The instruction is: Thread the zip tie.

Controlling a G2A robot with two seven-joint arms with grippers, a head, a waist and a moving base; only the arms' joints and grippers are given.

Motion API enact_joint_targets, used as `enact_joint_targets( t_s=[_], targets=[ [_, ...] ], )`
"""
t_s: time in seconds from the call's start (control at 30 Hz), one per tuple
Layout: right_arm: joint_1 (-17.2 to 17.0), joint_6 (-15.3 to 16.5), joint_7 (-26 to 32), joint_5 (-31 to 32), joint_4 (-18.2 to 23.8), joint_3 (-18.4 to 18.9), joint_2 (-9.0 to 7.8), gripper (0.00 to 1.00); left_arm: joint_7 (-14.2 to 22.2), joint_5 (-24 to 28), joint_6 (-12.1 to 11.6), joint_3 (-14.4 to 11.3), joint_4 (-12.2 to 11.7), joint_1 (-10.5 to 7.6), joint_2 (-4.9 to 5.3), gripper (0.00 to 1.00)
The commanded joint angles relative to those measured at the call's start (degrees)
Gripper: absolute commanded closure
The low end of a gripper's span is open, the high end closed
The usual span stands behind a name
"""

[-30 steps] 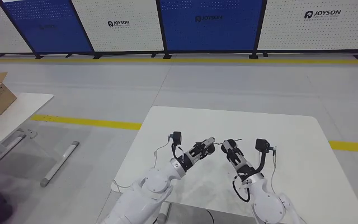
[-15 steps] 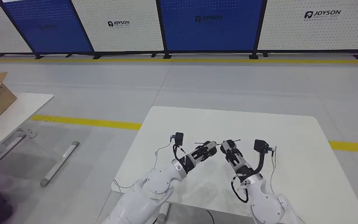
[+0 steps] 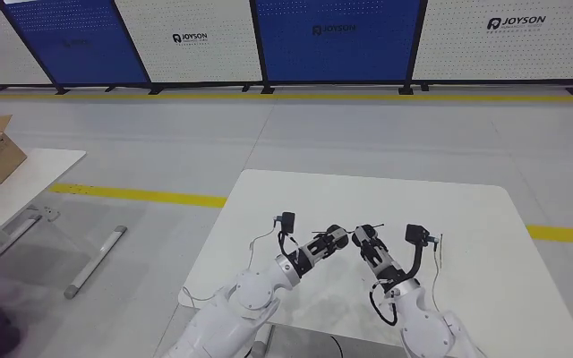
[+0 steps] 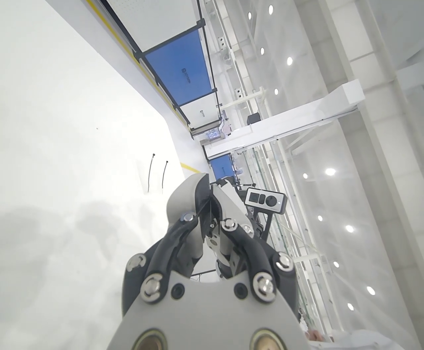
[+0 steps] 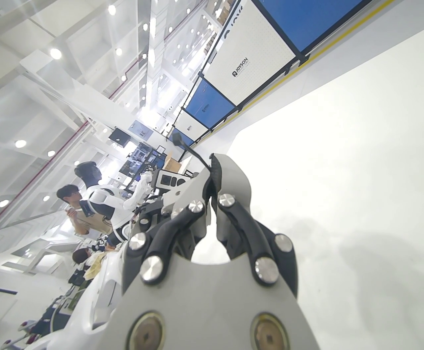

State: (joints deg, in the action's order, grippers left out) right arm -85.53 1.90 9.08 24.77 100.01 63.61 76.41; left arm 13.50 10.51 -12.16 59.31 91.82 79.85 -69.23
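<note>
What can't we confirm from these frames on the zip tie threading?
1. Right wrist view: the zip tie head juts past the right tool; the rest is hidden between its fingers.
2. Left wrist view: the strap end in the shut left tool is hidden by its fingers.
3. Top view: whether the tip has entered the head; too small where the tools meet.
4. Whether both tools hold one tie: cannot tell.

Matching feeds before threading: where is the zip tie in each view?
Top view: zip tie pokes out of the right gripper, beside the left gripper.
Left wrist view: strap pinched in the left gripper.
Right wrist view: head end rises from the right gripper.
Shared landmark: blue panels.
</note>
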Motion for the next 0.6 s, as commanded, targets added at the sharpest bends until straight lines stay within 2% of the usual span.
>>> enact_joint_targets(
  t_s=[0.0,0.57],
  targets=[
    [0.0,0.0,0.2,0.1,0.0,0.0,-0.02,1.0,0.2,0.1,-0.2,-0.1,0.0,0.04,-0.02,1.0],
    [0.3,-0.7,2.8,-0.9,-0.1,0.2,-0.06,1.0,1.1,0.6,-0.4,0.2,0.1,0.19,-0.01,1.0]
  ],
)
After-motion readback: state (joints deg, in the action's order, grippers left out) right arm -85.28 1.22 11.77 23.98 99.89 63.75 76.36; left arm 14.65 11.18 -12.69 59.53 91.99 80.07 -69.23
